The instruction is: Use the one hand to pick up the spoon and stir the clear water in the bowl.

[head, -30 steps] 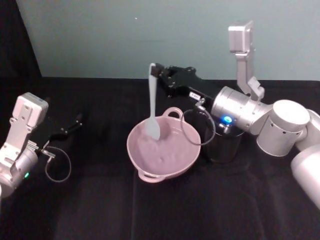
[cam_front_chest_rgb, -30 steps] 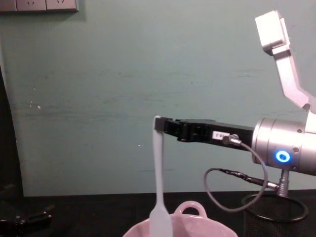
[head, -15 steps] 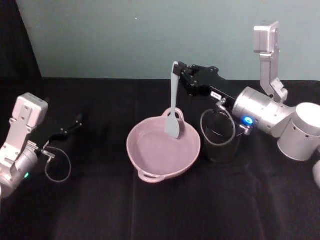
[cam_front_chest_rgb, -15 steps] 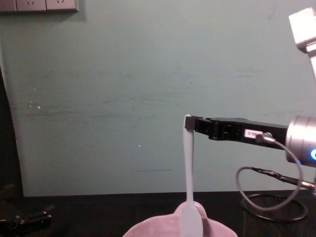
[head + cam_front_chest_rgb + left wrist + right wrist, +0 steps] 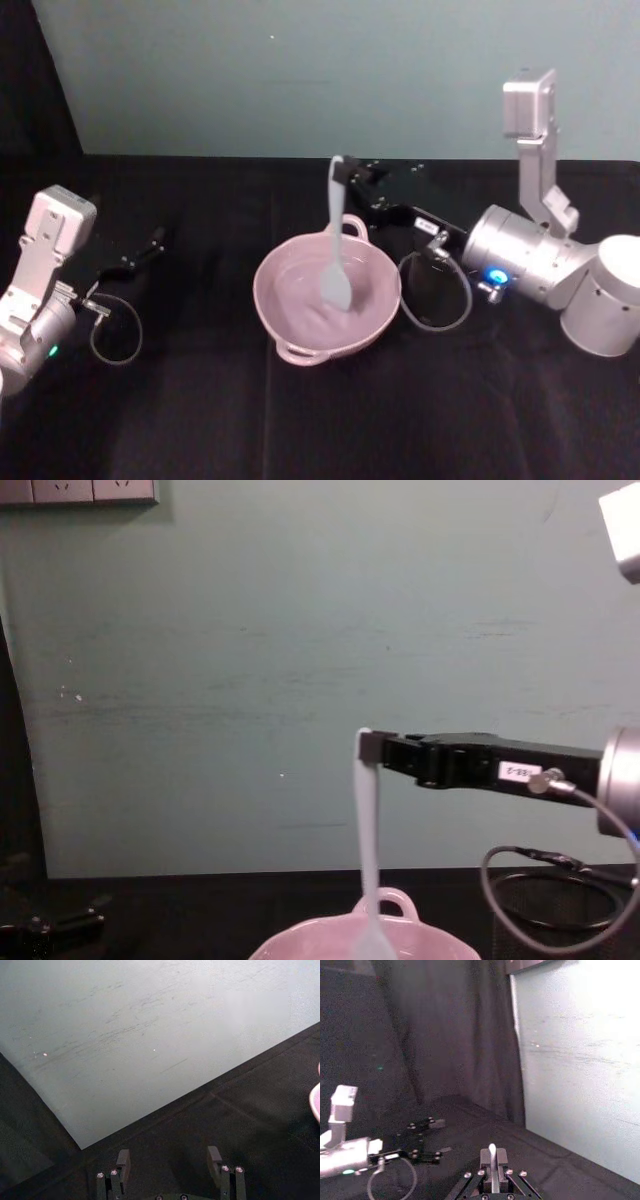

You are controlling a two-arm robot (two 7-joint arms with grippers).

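– Head view first: how do the jaws stand on the right gripper (image 5: 346, 172)?

– Closed on the tip of the long, slim white plastic spoon (image 5: 333, 225). The right wrist view shows the handle tip (image 5: 492, 1152) pinched between the two black fingers of the gripper (image 5: 492, 1161).

– And the spoon itself?

– It hangs almost upright from the jaws. Its flat paddle end is down inside the wide pale pink ceramic bowl (image 5: 268, 312) with two loop handles. In the chest view the spoon (image 5: 367, 830) drops from the gripper (image 5: 372, 748) and passes below the bowl's rim (image 5: 300, 942).

– Is it in the clear water (image 5: 300, 300)?

– The liquid shows as a faint gloss around the paddle. How deep the paddle sits, I cannot tell.

– Where is the bowl?

– Mid-table on the black cloth (image 5: 400, 420). A black wire-mesh cup (image 5: 590, 905) stands just to its right.

– Further out along the arm?

– A silver cylindrical wrist (image 5: 525, 262) with a blue ring light comes in from the right, and a grey cable (image 5: 420, 322) loops beneath it.

– And the left gripper (image 5: 155, 240)?

– Parked low at the far left, well apart from the bowl. The left wrist view shows its fingers (image 5: 122, 1160) spread, holding nothing.
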